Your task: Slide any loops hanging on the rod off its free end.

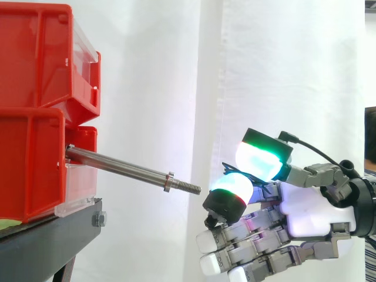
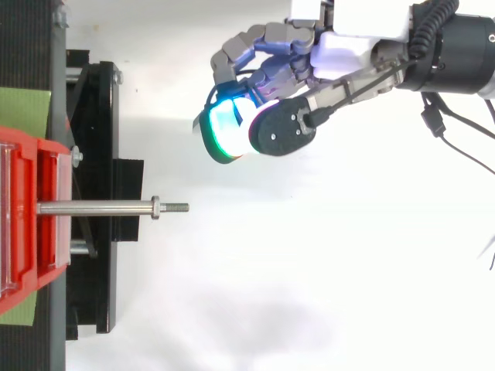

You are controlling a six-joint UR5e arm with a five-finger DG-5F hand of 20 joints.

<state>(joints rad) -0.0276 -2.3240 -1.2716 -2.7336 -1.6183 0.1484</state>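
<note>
Apart from rod tip (image 2: 179, 207), hand (image 1: 305, 214) around loop (image 2: 213, 97)

Got a steel rod (image 1: 117, 166) poking from the red bins (image 1: 35, 117), tipped down rightward, hand (image 1: 305, 211) hanging near its threaded end, apart.

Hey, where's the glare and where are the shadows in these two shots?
Side view: the white curtain is brightly lit and the rod shows a pale streak along its top. Top view: the hand, pinching a thin black loop, has green-cyan pads glowing strongest; a faint soft shadow lies on the white floor.
</note>
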